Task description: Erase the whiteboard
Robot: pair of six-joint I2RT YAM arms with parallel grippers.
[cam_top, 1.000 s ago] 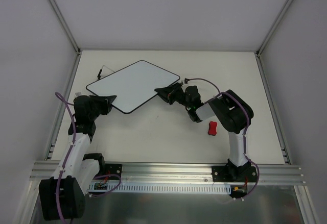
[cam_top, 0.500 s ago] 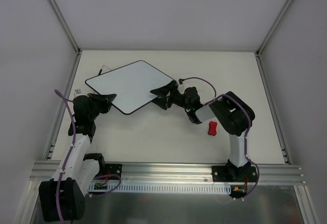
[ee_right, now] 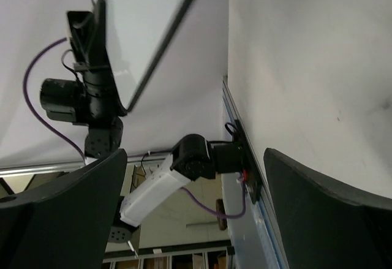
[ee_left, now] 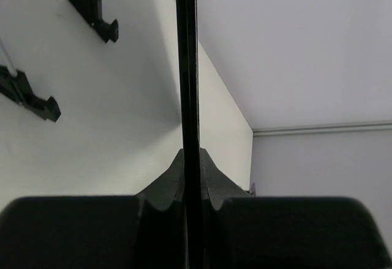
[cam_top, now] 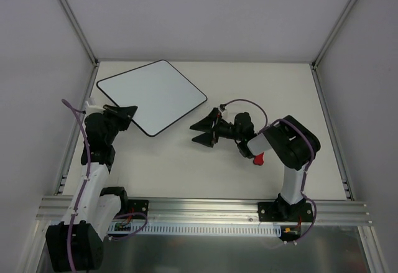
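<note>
On your left, the left gripper [cam_top: 124,112] is clamped on the near left edge of the whiteboard [cam_top: 152,92], which sits at the far left of the table [cam_top: 186,167], its white face showing no marks. Toward the middle, your right gripper [cam_top: 194,133] stands with fingers spread wide, holding nothing, apart from the board. A red eraser [cam_top: 259,158] peeks out beside the right arm [cam_top: 292,143]

No text, label, brand, number or sign can be read in any of the views, and the large flat white rectangular whiteboard [cam_top: 151,94] with its thin black border shows only a plain white face.
</note>
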